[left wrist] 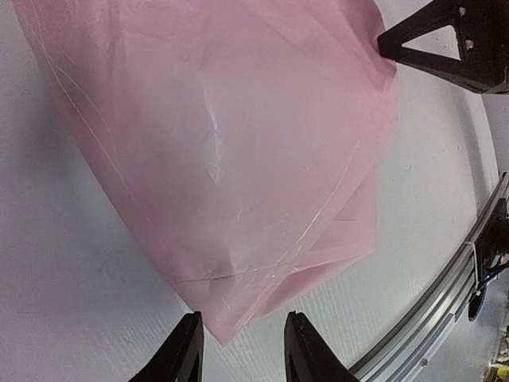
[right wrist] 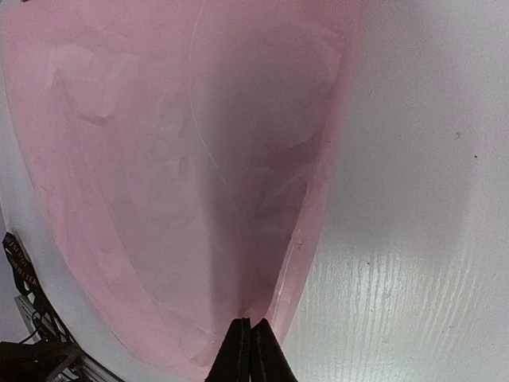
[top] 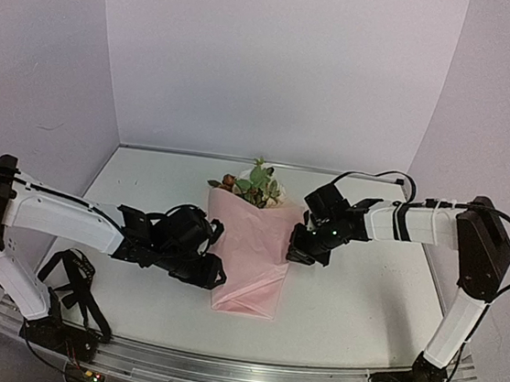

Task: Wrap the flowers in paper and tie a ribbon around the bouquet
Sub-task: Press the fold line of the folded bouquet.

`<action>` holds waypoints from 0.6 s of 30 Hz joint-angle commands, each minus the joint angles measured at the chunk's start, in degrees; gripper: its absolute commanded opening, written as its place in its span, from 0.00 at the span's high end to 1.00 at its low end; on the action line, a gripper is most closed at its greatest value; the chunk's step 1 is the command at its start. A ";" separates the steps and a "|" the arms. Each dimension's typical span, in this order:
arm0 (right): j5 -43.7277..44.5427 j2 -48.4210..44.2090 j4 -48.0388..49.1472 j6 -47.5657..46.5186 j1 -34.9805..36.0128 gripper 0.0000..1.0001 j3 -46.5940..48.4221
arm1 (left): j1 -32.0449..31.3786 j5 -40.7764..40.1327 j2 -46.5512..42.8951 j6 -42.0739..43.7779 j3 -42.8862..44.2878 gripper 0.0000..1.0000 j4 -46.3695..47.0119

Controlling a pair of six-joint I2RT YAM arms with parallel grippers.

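Note:
The pale pink paper [top: 253,251] lies folded into a cone around the flowers [top: 254,184], whose rose heads and leaves show at its far, wide end. At the cone's lower left edge my left gripper [top: 217,277] is open. In the left wrist view a corner of the paper [left wrist: 231,159] pokes between the left gripper's [left wrist: 242,346] tips without touching them. My right gripper [top: 296,251] is shut on the paper's right edge, which gathers to the pinched tips [right wrist: 250,334]. The black ribbon [top: 78,286] lies loose by the left arm's base, and its lettering [right wrist: 17,267] shows in the right wrist view.
White walls close the table [top: 362,305] at the back and both sides. A metal rail [top: 234,373] runs along the near edge and also shows in the left wrist view [left wrist: 445,294]. The right gripper's black body [left wrist: 453,40] sits at the paper's right side.

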 commanded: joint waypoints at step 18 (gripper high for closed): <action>4.59 2.11 -0.10 -2.08 -1.93 1.00 -1.86 | 2.16 15.21 12.44 -2.97 -0.50 0.81 13.19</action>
